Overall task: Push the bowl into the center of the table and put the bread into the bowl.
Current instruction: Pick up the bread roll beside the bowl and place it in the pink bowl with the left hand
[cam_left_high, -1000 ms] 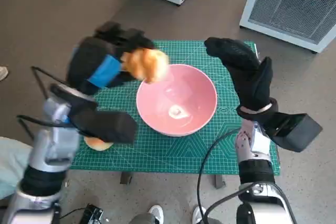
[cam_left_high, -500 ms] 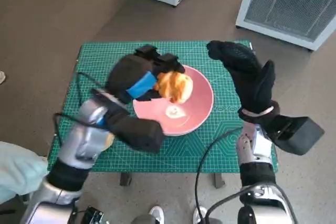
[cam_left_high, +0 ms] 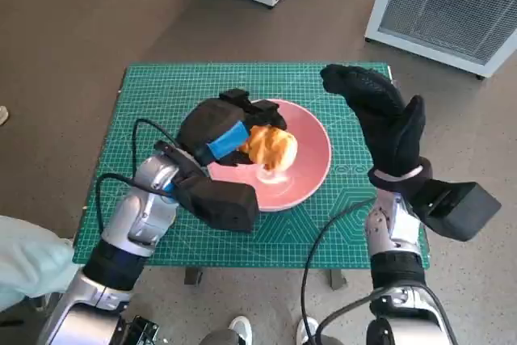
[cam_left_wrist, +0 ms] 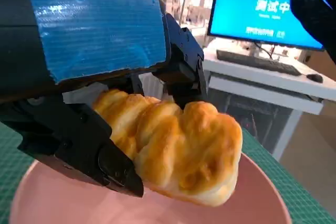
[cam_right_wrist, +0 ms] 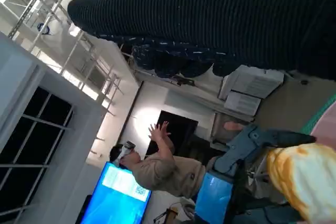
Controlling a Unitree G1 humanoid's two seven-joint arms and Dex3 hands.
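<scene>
The left hand (cam_left_high: 216,128) grips the bread (cam_left_high: 271,147) directly above the bowl (cam_left_high: 311,169), frame centre. The right hand (cam_left_high: 386,119), at right, is spread and holds nothing.

Overhead plus two close wrist views

Green cutting mat (cam_left_high: 161,94), blue monitor (cam_left_wrist: 262,9)

Bowl (cam_left_high: 311,169) near rim hidden behind left forearm.
</scene>
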